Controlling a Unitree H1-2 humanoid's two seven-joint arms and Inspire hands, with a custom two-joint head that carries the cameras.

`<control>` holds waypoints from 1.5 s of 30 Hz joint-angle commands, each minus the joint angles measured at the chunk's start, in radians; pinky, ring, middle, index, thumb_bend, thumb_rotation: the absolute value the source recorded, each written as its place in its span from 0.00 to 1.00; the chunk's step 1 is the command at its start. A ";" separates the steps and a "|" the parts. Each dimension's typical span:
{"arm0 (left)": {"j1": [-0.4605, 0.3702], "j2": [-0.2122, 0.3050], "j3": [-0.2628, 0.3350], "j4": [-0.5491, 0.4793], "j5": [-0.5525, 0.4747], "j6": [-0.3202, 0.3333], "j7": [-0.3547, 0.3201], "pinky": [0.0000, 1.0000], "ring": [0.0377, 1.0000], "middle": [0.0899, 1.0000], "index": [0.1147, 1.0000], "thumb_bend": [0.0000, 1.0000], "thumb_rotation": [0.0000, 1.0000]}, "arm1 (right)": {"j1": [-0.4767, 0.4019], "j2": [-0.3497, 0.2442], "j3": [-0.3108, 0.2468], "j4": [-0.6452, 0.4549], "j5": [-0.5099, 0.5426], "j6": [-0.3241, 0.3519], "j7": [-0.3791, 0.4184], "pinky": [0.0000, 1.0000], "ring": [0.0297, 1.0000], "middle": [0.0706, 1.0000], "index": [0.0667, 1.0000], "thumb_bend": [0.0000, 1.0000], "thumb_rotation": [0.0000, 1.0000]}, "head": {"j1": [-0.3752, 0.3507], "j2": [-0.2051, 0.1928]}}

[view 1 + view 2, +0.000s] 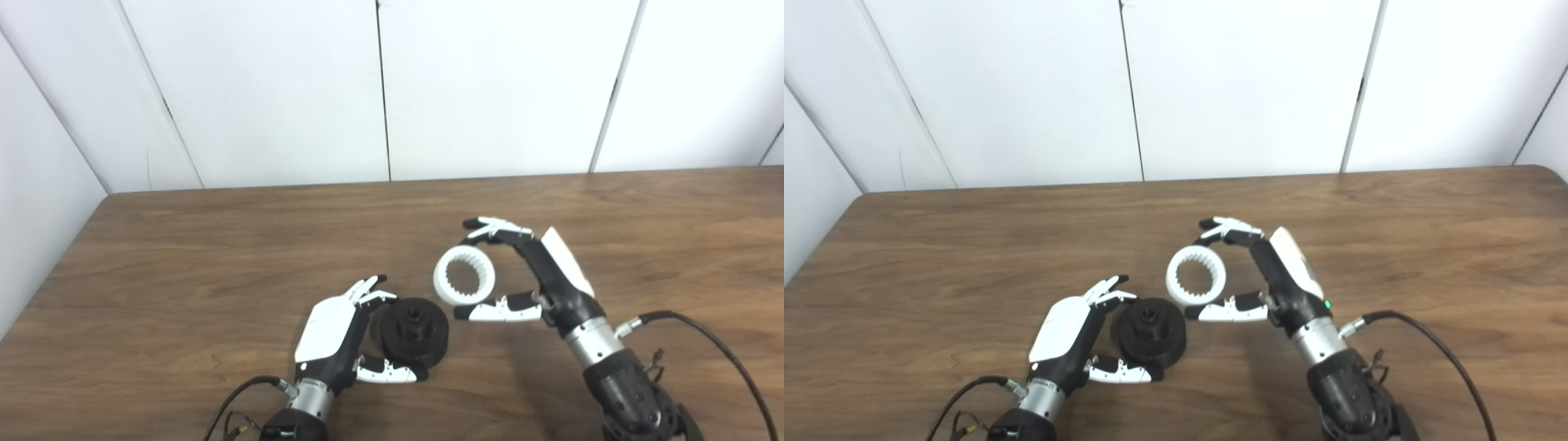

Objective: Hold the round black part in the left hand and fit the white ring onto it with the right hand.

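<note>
Left eye view: I log the black part (414,331) lying on the table (184,275), my left hand (340,340) cupping it, fingers and thumb spread against its sides. Right eye view: the white ring (1196,275) sits just beyond the black part, my right hand (1268,275) spread around it; actual contact I cannot tell.

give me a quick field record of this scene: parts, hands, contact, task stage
surface: wooden table
black part: round black part on the table, sitting upright, hub up
white ring: toothed white ring, apart from the black part
left hand: left hand cupped around the black part
right hand: right hand, fingers and thumb either side of the ring
stage: ring not yet fitted
</note>
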 commanded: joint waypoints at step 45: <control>-0.013 -0.007 -0.028 0.006 0.006 0.040 -0.027 0.88 0.93 0.93 0.60 0.90 0.34 | -0.092 0.045 0.111 0.157 -0.081 0.003 0.062 0.75 0.84 0.79 0.44 0.52 0.14 | 0.033 0.019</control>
